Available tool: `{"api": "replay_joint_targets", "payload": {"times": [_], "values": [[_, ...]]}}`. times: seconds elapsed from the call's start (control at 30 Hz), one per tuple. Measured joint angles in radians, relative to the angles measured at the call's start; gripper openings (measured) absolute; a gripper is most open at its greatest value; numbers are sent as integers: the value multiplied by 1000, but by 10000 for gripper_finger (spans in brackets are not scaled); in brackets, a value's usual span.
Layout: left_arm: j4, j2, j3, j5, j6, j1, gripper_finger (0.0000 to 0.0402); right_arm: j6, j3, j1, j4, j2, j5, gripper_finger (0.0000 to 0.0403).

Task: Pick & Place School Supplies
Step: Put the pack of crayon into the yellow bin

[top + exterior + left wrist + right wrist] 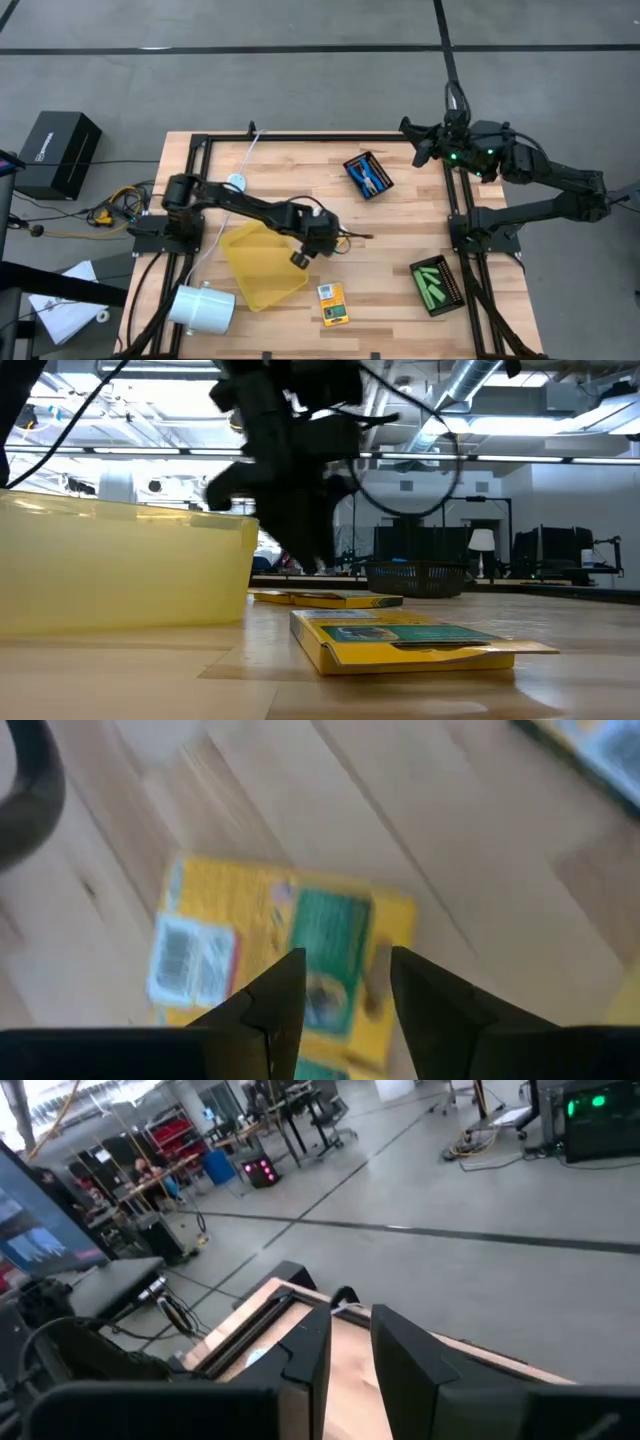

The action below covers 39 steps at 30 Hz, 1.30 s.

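done: blue-handled scissors (372,177) in upper-centre black mesh tray (357,163), green sticks (434,284) in lower-right black mesh tray (452,282) | left: yellow-green crayon box (333,303) on counter (400,235), bottom-centre, outside yellow plastic tray (258,262) | left tool (305,254) open, empty, hovers above another yellow box behind it | right tool (412,138) parked upper right, narrow gap, empty

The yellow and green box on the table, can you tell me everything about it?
The crayon box is a small flat carton, yellow with a green panel and a white barcode patch. It looks like cardboard. It lies flat on the wooden table, near the front edge, beside the yellow tray but apart from it. The left gripper hangs behind it, above another yellow box, with fingers open, not touching. An end flap sticks out slightly.
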Motion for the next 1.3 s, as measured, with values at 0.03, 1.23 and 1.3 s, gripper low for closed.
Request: {"api": "replay_joint_targets", "payload": {"times": [0.03,1.23,1.3], "values": [[-8,19,30,-2,-12,-3,140,-6,0,-8,8,-3,-6,68],[-404,289,397,-104,-468,-108,140,-148,1,-106,4,-27,-266,68],[-418,286,383,-115,-466,-111,140,-149,1,-106,4,-27,-266,68]]}}
